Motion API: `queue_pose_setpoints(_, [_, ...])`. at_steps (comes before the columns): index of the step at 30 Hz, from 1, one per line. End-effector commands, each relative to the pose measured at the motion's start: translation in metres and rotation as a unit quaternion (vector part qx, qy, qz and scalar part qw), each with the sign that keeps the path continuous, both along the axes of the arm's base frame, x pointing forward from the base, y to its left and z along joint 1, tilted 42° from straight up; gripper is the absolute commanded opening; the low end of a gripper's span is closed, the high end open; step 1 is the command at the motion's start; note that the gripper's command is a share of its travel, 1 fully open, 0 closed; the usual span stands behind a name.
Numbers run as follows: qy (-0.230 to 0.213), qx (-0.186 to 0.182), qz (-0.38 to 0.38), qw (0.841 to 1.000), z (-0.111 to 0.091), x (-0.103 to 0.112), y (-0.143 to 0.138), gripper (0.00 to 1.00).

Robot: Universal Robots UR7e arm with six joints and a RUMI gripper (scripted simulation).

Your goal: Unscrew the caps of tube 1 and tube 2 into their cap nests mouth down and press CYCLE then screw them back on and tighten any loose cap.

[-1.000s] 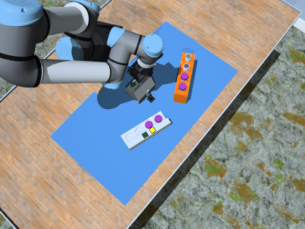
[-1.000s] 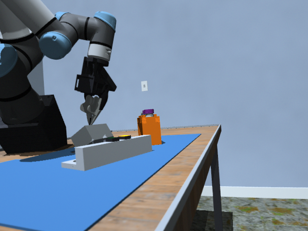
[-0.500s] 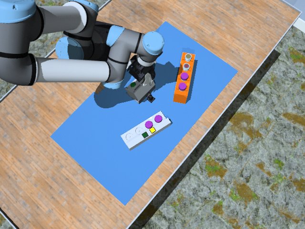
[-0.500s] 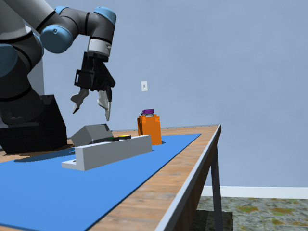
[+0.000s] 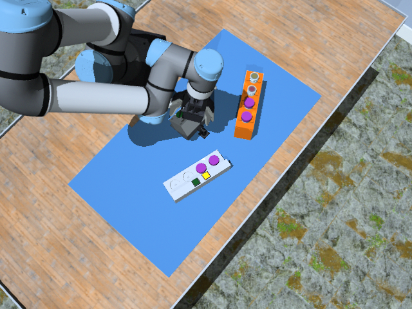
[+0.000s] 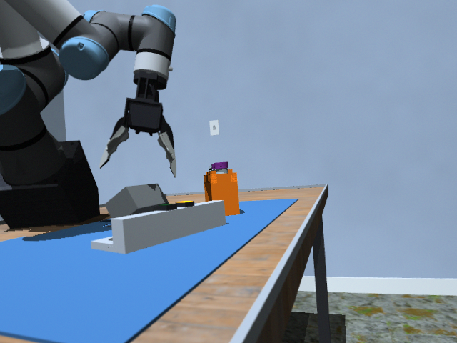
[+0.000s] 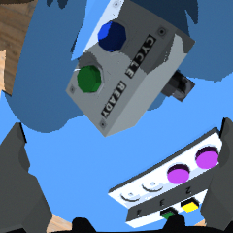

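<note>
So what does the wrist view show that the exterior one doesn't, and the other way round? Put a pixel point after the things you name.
Only the wrist view: two purple caps (image 5: 201, 167) (image 7: 179, 174) in the tray and the blue key (image 7: 112, 36). Only the exterior: the orange tube rack (image 5: 243, 131) (image 6: 225, 195) and a wall plate (image 6: 211, 127). Both: the white tray (image 5: 176, 195) (image 6: 173, 229) (image 7: 141, 219), its amber lamp (image 5: 206, 175) (image 6: 185, 203) (image 7: 189, 205) and the open jaws.

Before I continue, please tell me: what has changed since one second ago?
The black gripper with grey fingers opened wide, turned and rose a little above the grey key housing. I see nothing grasped or released. The white cap tray, its purple caps and lit yellow lamp, and the orange tube station stayed the same.
</note>
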State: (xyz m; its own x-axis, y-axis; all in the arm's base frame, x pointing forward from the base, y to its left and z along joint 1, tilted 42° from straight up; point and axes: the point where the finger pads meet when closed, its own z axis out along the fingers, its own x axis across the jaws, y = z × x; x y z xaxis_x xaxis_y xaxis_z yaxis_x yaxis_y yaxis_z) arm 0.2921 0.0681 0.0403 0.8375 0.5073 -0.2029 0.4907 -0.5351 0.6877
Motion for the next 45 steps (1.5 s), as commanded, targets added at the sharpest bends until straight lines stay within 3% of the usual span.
queue_pose_setpoints(1, [0.048,0.001,0.094,0.994,0.01,0.016,-0.007,1.0])
queue_pose_setpoints(2, [0.071,-0.009,0.134,0.988,0.015,0.022,-0.01,1.0])
queue_pose_setpoints(11, [0.131,-0.037,0.237,0.962,0.029,0.041,-0.019,1.0])
queue_pose_setpoints(12, [0.149,-0.046,0.268,0.951,0.033,0.047,-0.022,1.0])
queue_pose_setpoints(14, [0.15,-0.046,0.27,0.95,0.033,0.047,-0.022,1.0])
queue_pose_setpoints(15, [0.169,-0.055,0.303,0.936,0.038,0.053,-0.025,1.0])
queue_pose_setpoints(18, [0.169,-0.055,0.303,0.936,0.038,0.053,-0.025,1.0])
queue_pose_setpoints(19, [0.188,-0.064,0.336,0.921,0.043,0.059,-0.028,1.0])
queue_pose_setpoints(22, [0.185,-0.064,0.336,0.921,0.059,0.081,-0.037,1.0])
queue_pose_setpoints(24, [0.185,-0.064,0.336,0.921,0.059,0.081,-0.037,1.0])
queue_pose_setpoints(32, [0.186,-0.064,0.336,0.921,0.087,0.118,-0.056,1.0])
queue_pose_setpoints(35, [0.186,-0.064,0.336,0.921,0.086,0.118,-0.056,1.0])
queue_pose_setpoints(39, [0.188,-0.064,0.336,0.921,0.104,0.142,-0.068,1.0])
queue_pose_setpoints(45, [0.188,-0.064,0.336,0.921,0.104,0.142,-0.068,1.0])
